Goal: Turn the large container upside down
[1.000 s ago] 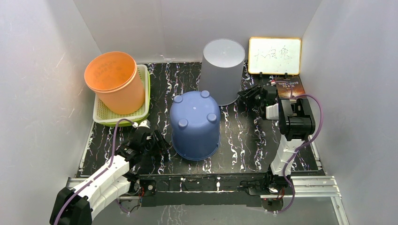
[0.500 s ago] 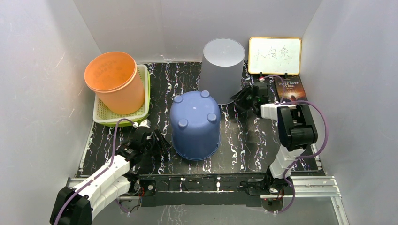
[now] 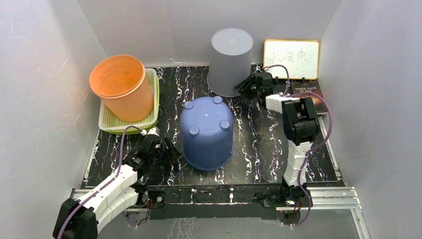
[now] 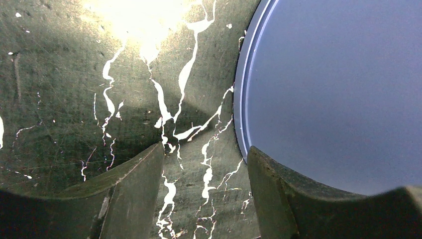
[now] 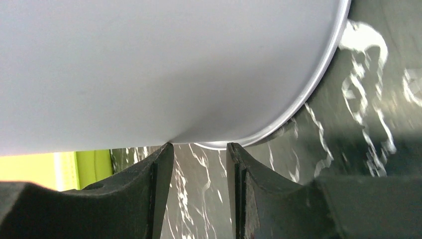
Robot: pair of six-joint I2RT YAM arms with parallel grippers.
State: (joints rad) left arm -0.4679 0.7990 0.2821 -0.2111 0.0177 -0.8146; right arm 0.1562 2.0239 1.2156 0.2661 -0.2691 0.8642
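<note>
The grey container (image 3: 230, 55) stands closed end up at the upper centre of the top view, on the table (image 3: 259, 149) near the back wall. The right gripper (image 3: 245, 85) sits at its lower right rim. Its fingers (image 5: 152, 194) are a narrow gap apart, with the tips touching the grey wall and nothing clamped between them. At lower left, the left gripper (image 3: 171, 149) is moderately open and empty, with one finger just beside the blue container (image 3: 206, 132).

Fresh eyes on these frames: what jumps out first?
The tall grey container at the back centre, with the right end effector at its bottom rim. Then the blue tub standing upside down mid-table, and the orange bucket in the basket at the left rear.
</note>
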